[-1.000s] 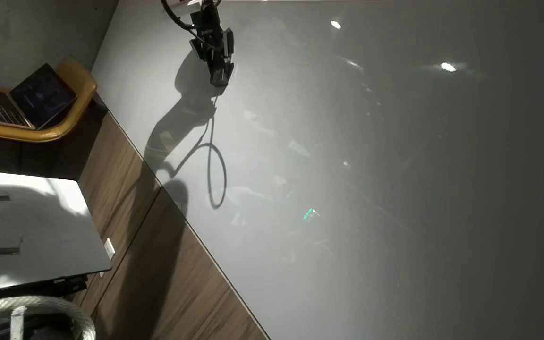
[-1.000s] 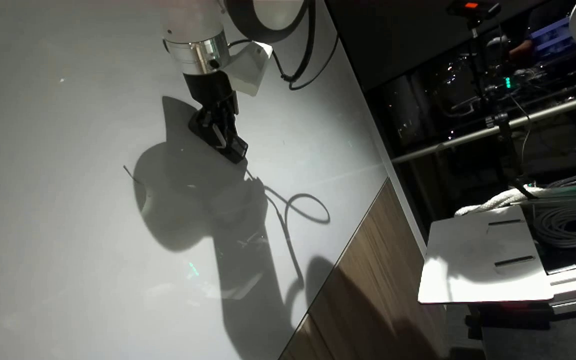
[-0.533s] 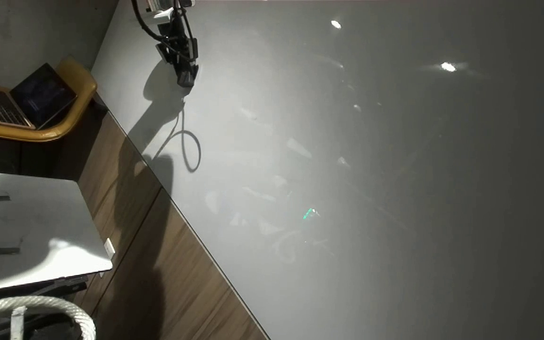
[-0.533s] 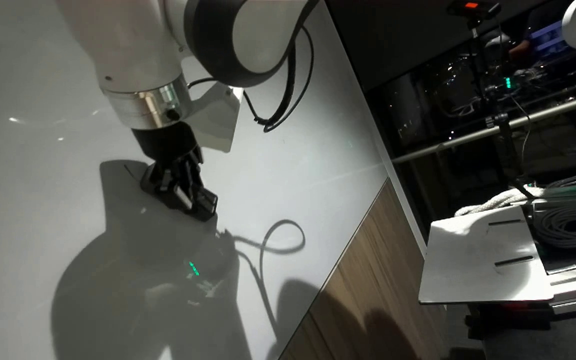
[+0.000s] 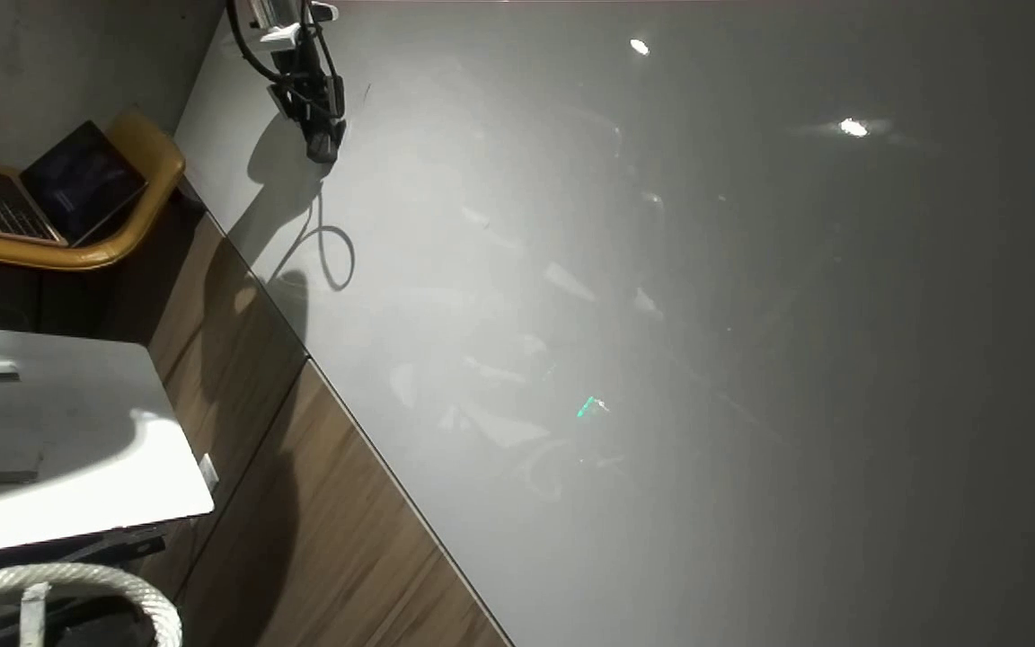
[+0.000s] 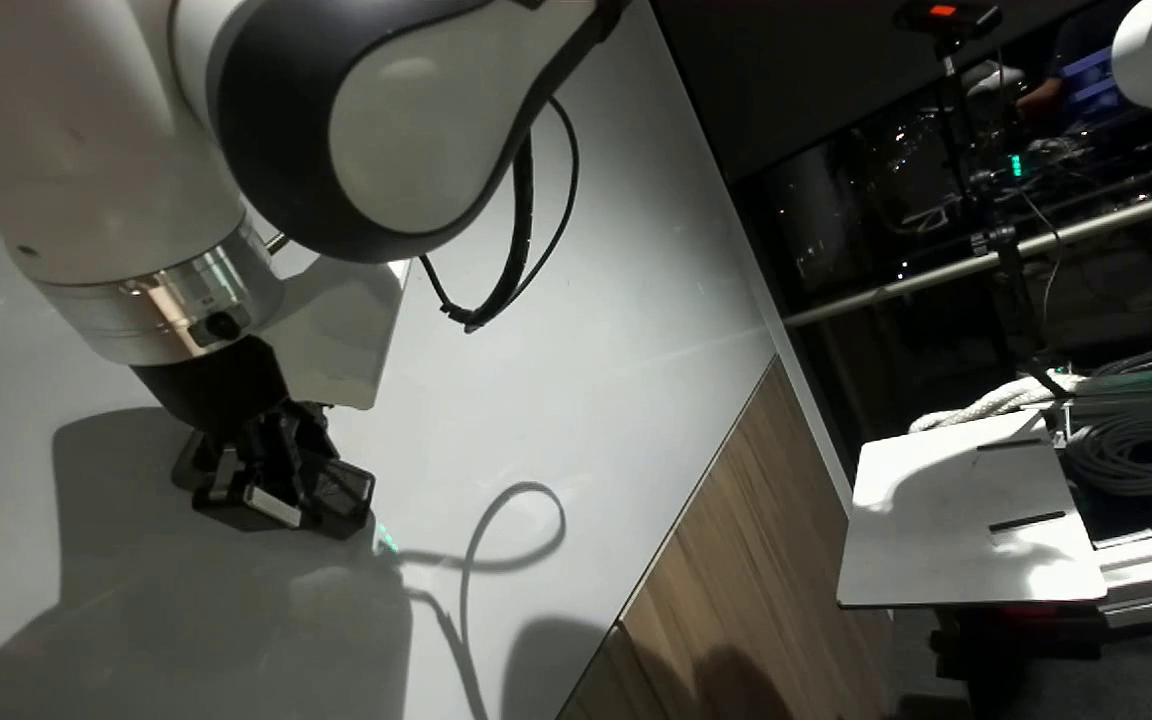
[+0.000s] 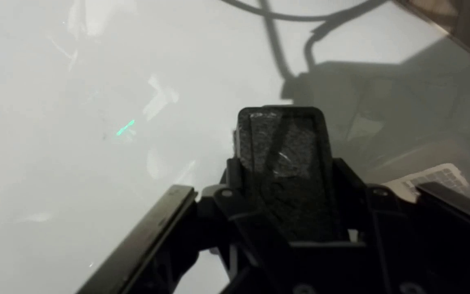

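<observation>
White and glossy, the table (image 5: 751, 494) was the thing nearest my pincer (image 7: 284, 122), spread right beneath it, though from my remote seat I could not tell whether they touched. My screens showed the pincer about half open, and in an exterior view it sat near the edge with wood panelling (image 5: 365, 539), toward the corner by a mustard chair (image 5: 154, 153) bearing a laptop (image 5: 68, 184). Past that edge stood a pale slotted plate (image 5: 77, 422).
</observation>
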You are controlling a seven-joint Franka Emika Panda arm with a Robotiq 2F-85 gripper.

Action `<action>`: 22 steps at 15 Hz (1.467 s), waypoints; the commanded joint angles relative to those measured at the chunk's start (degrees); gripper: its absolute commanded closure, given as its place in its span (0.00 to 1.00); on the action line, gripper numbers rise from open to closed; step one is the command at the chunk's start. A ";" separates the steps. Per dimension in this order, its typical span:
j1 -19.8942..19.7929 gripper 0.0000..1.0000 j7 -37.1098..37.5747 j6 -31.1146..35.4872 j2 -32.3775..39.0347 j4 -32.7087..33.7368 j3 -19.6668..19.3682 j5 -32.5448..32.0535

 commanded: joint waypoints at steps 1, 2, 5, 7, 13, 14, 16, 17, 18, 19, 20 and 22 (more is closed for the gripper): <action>0.05 0.71 -4.07 -0.33 1.15 5.53 -2.61 0.16; -0.31 0.71 -4.36 -0.31 0.56 5.17 -2.86 0.60; -3.36 0.71 -5.09 -0.01 -3.04 2.06 -2.35 1.46; -4.47 0.71 -4.33 0.22 -6.08 -0.98 -2.59 2.12; -9.45 0.71 -3.95 2.19 -15.90 -11.18 -3.57 3.25; -10.65 0.71 -3.96 2.71 -17.49 -12.98 -3.69 3.37; -12.98 0.71 -4.19 3.83 -20.47 -16.26 -4.21 3.76; -14.18 0.71 -4.45 4.59 -21.91 -17.91 -4.51 4.22; -15.28 0.71 -4.47 5.47 -23.16 -19.63 -4.83 4.49; -16.37 0.71 -4.44 6.47 -24.38 -21.39 -5.08 5.36; -17.29 0.71 -4.09 7.51 -25.64 -23.76 -5.21 6.57; -18.89 0.71 -3.00 9.68 -29.08 -30.34 -5.51 9.02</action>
